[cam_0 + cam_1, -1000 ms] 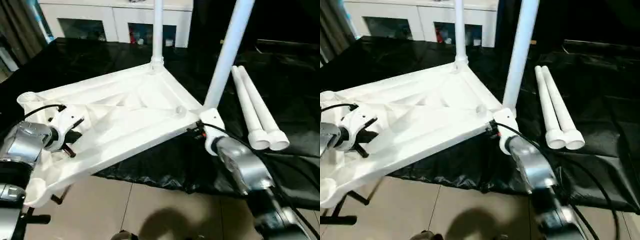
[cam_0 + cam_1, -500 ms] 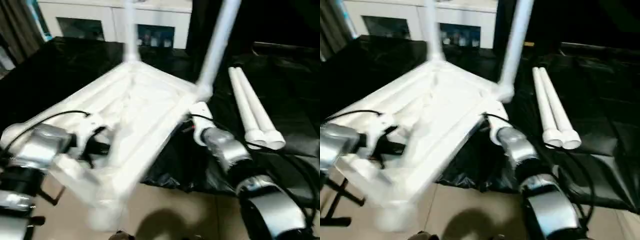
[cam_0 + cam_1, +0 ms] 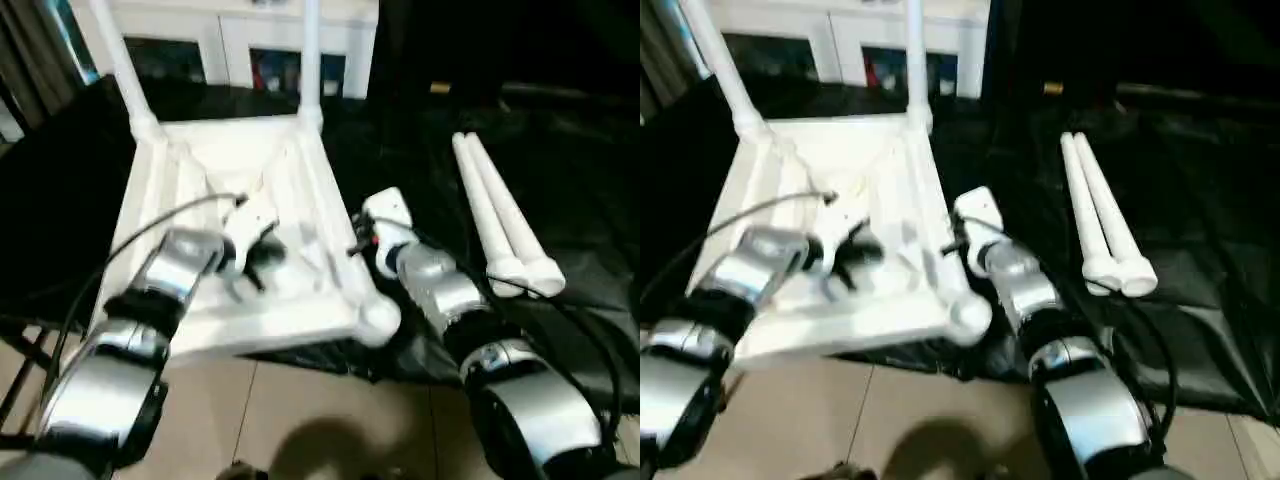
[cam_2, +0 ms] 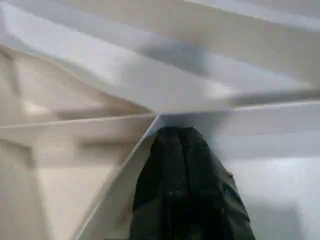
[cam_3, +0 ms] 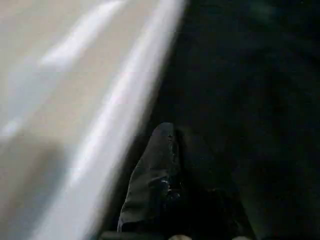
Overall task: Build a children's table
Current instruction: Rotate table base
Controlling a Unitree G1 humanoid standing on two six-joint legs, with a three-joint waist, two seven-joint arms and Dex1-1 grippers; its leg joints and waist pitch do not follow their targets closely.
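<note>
Left end effector closed, tips on a rib inside the upturned children's table, at the near edge of the black-sheeted table. Right end effector closed beside its rim, empty. Likely light, stiff, slippery: grab rims or sockets. Two loose legs lie right, clear.

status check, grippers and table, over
Left gripper shut, on the tabletop's ribbed underside. Right gripper shut beside its edge. Two legs fitted, two loose legs on black sheet.
</note>
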